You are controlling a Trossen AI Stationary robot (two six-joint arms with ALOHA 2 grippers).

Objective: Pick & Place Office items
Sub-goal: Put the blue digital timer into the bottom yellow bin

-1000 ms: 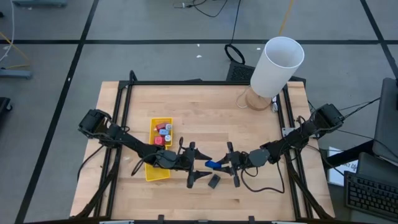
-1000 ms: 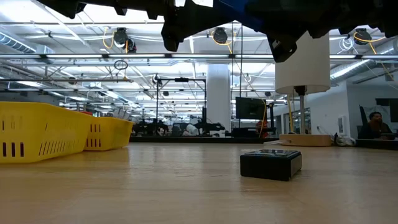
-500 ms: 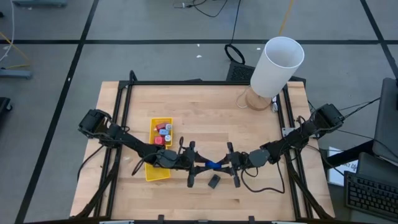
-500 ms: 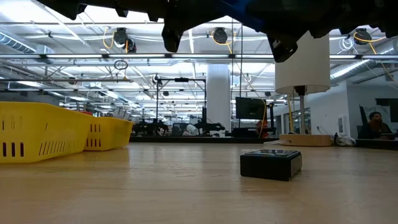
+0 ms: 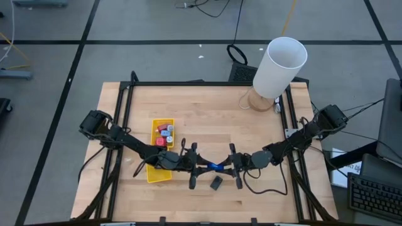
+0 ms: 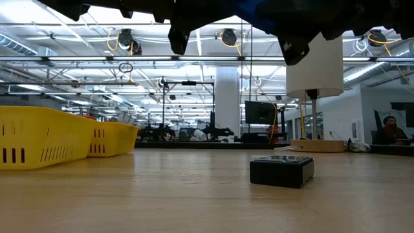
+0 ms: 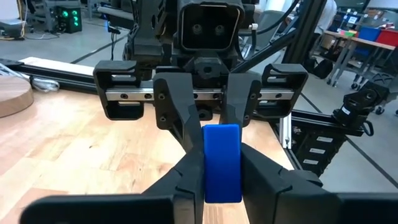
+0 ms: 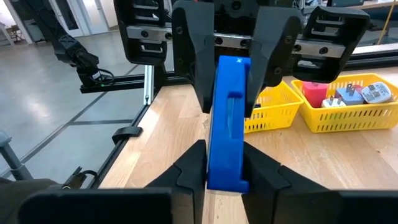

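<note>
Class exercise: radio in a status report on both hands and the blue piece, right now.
Left hand and right hand both shut on the blue flat piece, mid-air between them. Dark grey piece lies on the table just below. Nothing between the hands and the yellow tray.

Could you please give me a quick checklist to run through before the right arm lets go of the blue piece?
1. Left claw shut on the blue flat rectangle: ok, both wrist views show fingers on either side of it.
2. Right claw gripping the same piece: ok, so nothing is released yet.
3. Piece held above the table: ok; in the low view the arms are overhead.
4. Dark grey rectangle out of the way: ok, it lies flat on the wood below and apart.
5. Yellow tray has room: ok, its near compartment looks empty.
6. Grip firm enough to hold alone: cannot tell.
</note>
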